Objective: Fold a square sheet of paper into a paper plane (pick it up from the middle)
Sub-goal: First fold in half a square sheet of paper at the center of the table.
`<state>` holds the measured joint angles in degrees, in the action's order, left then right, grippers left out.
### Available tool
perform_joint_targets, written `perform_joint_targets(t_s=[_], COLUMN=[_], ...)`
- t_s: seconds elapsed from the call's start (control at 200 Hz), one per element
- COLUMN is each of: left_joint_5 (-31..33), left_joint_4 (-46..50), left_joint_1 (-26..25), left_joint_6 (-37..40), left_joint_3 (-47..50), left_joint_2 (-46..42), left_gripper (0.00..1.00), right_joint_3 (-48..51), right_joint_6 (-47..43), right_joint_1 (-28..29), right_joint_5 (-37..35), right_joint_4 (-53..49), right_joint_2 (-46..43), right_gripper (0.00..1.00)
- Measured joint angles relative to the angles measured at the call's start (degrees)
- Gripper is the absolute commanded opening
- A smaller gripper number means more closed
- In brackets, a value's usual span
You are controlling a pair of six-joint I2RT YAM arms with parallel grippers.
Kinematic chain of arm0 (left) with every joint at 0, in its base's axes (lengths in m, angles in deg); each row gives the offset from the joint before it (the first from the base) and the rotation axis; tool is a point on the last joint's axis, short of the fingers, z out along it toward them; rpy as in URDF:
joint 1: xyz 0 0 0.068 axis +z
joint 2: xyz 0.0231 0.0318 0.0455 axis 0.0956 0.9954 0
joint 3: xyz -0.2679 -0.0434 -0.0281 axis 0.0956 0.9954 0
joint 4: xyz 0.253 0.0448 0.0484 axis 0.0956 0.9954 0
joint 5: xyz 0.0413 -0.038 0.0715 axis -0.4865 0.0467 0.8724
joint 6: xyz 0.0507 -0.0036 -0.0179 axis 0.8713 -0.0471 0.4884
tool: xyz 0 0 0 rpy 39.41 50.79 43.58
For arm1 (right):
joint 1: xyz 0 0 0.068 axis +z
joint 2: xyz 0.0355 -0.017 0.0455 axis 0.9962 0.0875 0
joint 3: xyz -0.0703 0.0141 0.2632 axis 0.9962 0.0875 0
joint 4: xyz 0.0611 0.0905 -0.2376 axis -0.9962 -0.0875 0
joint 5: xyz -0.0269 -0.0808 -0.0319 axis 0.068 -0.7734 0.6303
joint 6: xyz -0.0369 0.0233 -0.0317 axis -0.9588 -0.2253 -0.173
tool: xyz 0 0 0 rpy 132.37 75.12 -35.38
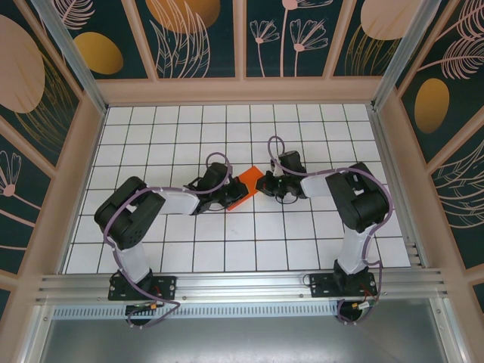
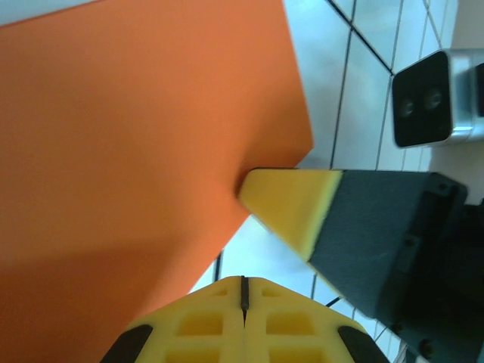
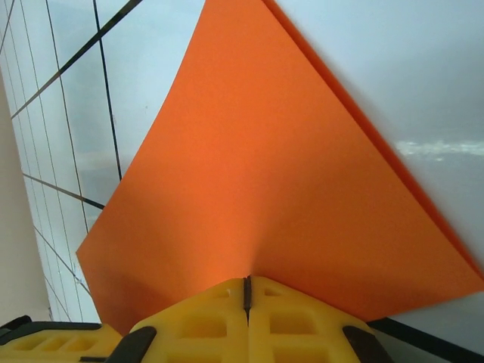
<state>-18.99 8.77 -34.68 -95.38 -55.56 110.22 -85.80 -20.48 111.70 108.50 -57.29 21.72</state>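
The square sheet of paper [image 1: 243, 186] is bright orange and sits between my two grippers at the middle of the white grid table. My right gripper [image 3: 246, 280] is shut on the sheet's near edge, and the paper [image 3: 265, 174] puckers up from the closed tips. A second layer shows along its right edge. In the left wrist view my left gripper [image 2: 244, 280] is shut with nothing between its tips. The orange sheet [image 2: 136, 151] lies just to their left. The right gripper's yellow fingertip [image 2: 291, 206] meets the sheet's corner there. Seen from above, the left gripper [image 1: 228, 195] and right gripper [image 1: 262, 184] flank the paper.
The white grid table [image 1: 174, 136] extends in front of and beside the arms. Wooden-framed walls with dark floral prints [image 1: 197, 38] enclose it on three sides. A metal rail [image 1: 242, 287] carrying both arm bases runs along the near edge.
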Motion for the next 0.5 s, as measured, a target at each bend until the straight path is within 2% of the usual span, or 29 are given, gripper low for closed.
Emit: perform_joint_targets(t_s=[0.205, 0.5], left_joint_5=[3.5, 7.0], left_joint_4=[-1.0, -3.8], left_joint_1=[-2.2, -2.4], left_joint_6=[-5.0, -11.6], left_joint_3=[-1.0, 2.4], left_joint_2=[1.7, 2.6], left_gripper=[0.00, 0.00], right_joint_3=[-0.1, -0.1], right_joint_6=[0.9, 2.7], right_joint_1=[0.0, -0.1], right_joint_5=[0.0, 0.0], right_joint_4=[-0.1, 0.1], right_joint_2=[0.1, 0.3], right_gripper=[0.00, 0.00])
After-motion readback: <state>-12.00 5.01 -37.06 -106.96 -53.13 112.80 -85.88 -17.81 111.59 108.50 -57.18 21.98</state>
